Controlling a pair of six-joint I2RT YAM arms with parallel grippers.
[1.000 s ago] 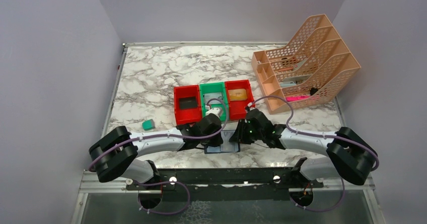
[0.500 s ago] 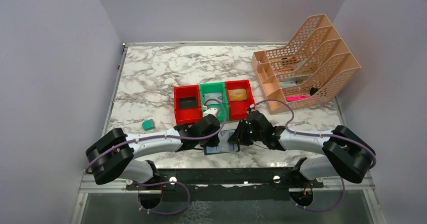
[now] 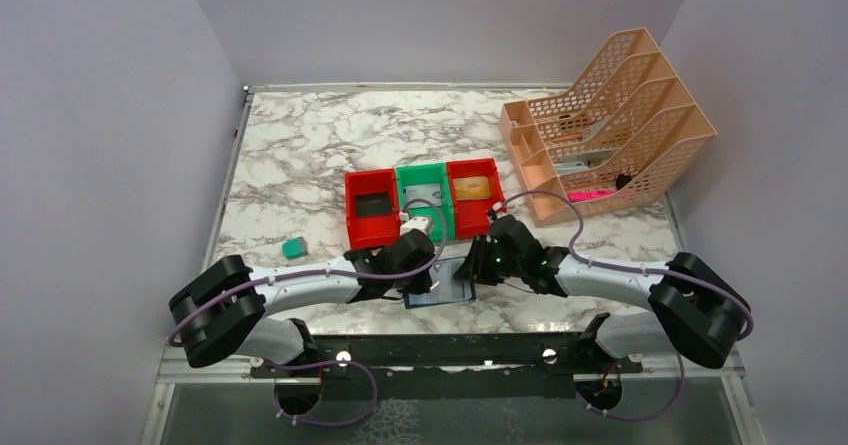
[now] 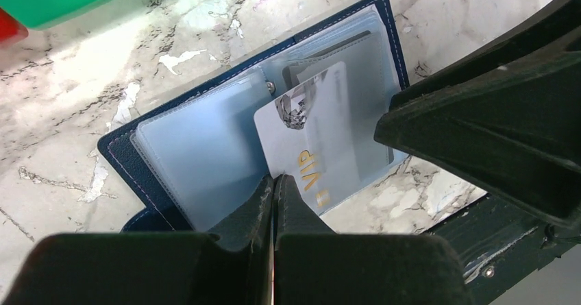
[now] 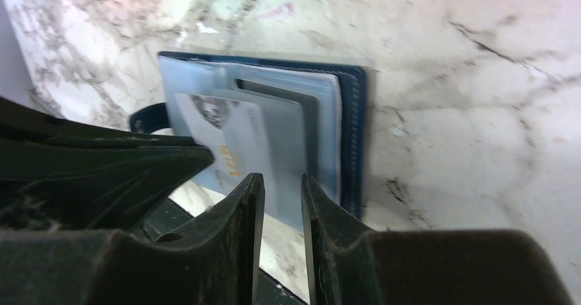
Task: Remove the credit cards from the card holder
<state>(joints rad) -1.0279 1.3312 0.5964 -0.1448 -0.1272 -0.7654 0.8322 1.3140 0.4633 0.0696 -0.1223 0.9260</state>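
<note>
here, open card holder point(image 4: 171, 161), silver card point(image 4: 329, 137) protruding

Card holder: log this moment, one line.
navy folding card holder: open; silver-grey plastic VIP card: partly out; left fingers: shut; right fingers: apart

Top view, lower centre: the left arm point(image 3: 300, 283) and right arm point(image 3: 610, 280) reach inward, wrists nearly meeting. The left gripper point(image 4: 274, 199) has its jaws pressed together; the right gripper point(image 5: 282, 202) shows a narrow gap.
</note>
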